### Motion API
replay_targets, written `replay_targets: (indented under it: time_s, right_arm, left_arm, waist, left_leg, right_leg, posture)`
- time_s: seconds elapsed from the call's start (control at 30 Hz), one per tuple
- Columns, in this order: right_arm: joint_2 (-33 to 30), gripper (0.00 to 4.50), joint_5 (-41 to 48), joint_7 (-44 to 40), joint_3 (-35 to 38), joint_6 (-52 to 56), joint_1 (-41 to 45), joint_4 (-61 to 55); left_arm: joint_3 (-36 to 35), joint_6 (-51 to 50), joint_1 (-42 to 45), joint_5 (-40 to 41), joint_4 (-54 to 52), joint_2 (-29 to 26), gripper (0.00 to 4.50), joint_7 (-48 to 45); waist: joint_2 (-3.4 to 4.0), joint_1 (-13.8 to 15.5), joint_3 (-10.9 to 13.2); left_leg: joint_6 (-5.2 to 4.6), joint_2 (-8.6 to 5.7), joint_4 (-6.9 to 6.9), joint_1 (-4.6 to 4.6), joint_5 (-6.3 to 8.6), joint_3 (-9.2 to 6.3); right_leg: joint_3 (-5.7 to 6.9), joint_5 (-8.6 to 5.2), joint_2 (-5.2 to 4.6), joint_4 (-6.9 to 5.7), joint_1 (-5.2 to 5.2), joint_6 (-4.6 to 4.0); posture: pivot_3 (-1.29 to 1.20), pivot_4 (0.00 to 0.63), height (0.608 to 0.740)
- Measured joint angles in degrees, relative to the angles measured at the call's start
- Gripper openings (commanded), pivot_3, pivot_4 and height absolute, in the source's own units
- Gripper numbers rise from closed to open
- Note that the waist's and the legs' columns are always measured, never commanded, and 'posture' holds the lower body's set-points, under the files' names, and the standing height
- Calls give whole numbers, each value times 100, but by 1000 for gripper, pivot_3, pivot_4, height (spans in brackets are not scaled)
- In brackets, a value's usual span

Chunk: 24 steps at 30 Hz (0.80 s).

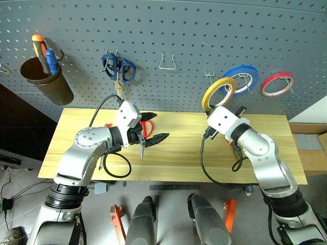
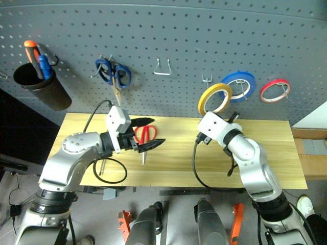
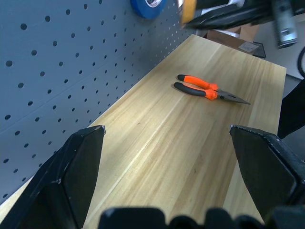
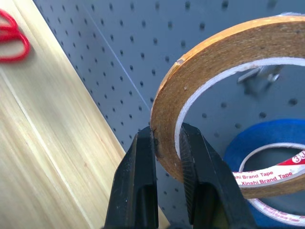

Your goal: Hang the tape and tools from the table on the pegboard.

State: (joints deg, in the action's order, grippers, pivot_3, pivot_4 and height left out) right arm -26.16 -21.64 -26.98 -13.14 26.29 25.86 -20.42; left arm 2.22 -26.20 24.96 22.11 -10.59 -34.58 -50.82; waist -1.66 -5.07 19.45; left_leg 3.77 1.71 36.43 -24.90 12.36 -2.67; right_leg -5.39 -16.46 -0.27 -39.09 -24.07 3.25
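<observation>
My right gripper (image 4: 167,164) is shut on the lower edge of the yellow-amber tape (image 1: 218,93). It holds the ring upright against the pegboard (image 1: 179,30), just under a small metal hook (image 1: 208,75). My left gripper (image 1: 153,127) stands open above the table (image 1: 179,153), with its fingers well above the red-handled scissors (image 1: 146,127) lying there; they do not touch them. Small orange-and-black pliers (image 3: 207,89) lie on the table near the right arm.
A blue tape ring (image 1: 241,79) and a red tape ring (image 1: 277,84) hang right of the yellow tape. Blue-handled scissors (image 1: 118,69) hang at upper left beside a brown cup (image 1: 46,79) holding tools. A wire hook (image 1: 167,62) is bare. A black cable loops over the table's front edge.
</observation>
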Motion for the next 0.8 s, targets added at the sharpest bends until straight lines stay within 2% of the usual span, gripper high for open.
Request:
replay_targets:
  time_s: [0.33,0.37,0.4,0.53,0.7,0.73,0.8]
  right_arm:
    - [231,106,-9,210,-36,-194,204,452]
    - [259,825,-7,224,-36,-196,202,450]
    - [280,1024,-2,235,-32,-196,196,441]
    - [368,2384,59,288,50,-193,66,256]
    - [349,4194,92,329,331,-83,-995,-706]
    - [352,4474,92,331,343,-59,-1161,-842]
    - [480,4474,104,384,488,89,-1591,-1259]
  left_arm:
    - [7,67,-1,-86,0,4,4500,18]
    - [7,76,-1,-93,5,10,4500,19]
    - [7,93,-1,-103,20,21,4500,20]
    - [11,184,4,-184,88,76,4500,24]
    - [7,215,-41,-214,150,104,4500,39]
    - [7,229,-56,-216,151,103,4500,41]
    - [9,274,-63,-222,151,105,4500,37]
  waist:
    - [0,2,0]
    - [0,2,0]
    - [0,3,0]
    - [0,4,0]
    - [0,28,0]
    - [0,28,0]
    - [0,27,0]
  left_leg:
    - [0,0,2,0,0,-2]
    - [0,0,2,0,0,-2]
    - [0,0,3,0,0,-2]
    - [0,0,5,0,0,-3]
    - [0,-1,4,-7,0,-8]
    - [0,-2,6,-7,0,-8]
    - [0,0,11,-6,0,-11]
  right_leg:
    - [1,0,0,-3,1,-1]
    - [1,0,0,-3,1,-1]
    - [1,0,0,-3,1,-1]
    - [2,0,0,-5,1,-1]
    - [4,0,-2,-1,1,-1]
    - [3,0,-2,-2,1,0]
    - [6,0,0,-9,2,0]
  posture:
    - [-128,340,740]
    - [-129,340,740]
    - [-129,340,740]
    - [-126,342,740]
    - [-126,345,740]
    - [-126,347,740]
    - [-134,350,740]
